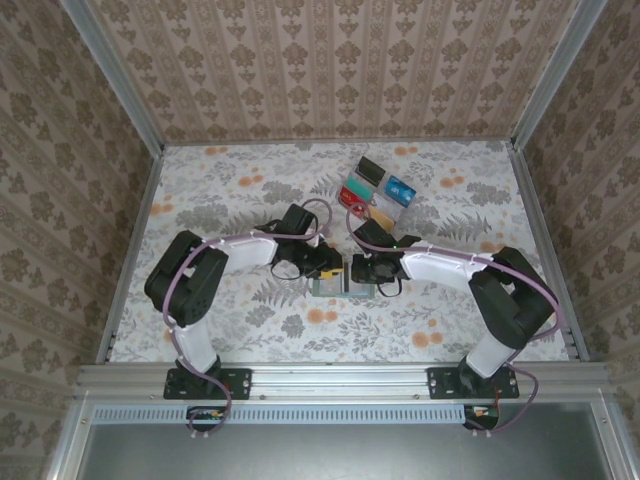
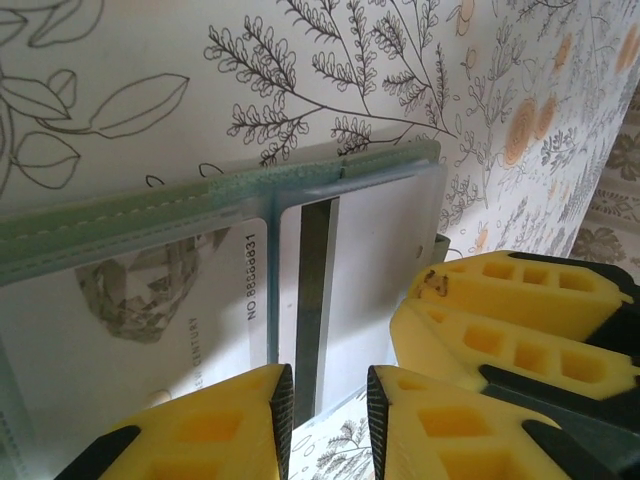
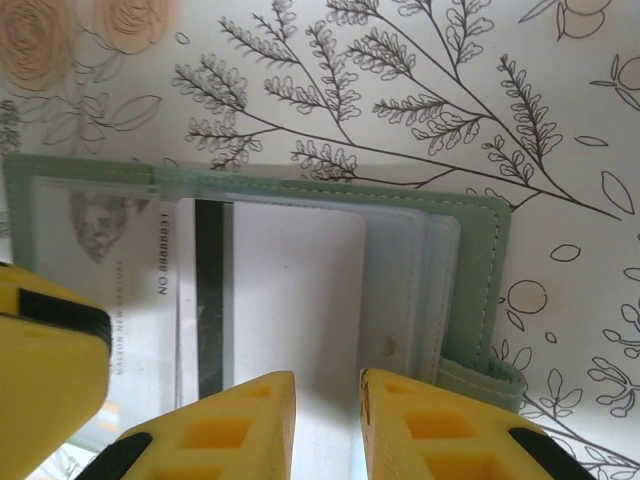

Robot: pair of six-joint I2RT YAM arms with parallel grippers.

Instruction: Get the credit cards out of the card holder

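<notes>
Floral tabletop [image 1: 250, 335] from above: the card holder [image 1: 340, 288] lies open at lower centre where both arms converge, and several credit cards [image 1: 378, 193] sit grouped at upper centre. Left wrist view: the left gripper [image 2: 330, 385], fingers narrowly parted and clamping nothing visible, hangs over the striped white card [image 2: 385, 240] in a clear pocket, with the other arm's fingers crowding the lower right. Right wrist view: the right gripper [image 3: 328, 385], likewise slightly spread, hovers at that card near bottom centre; closing here could snag pocket film, drag the unpinned holder, or knock the grippers together.
</notes>
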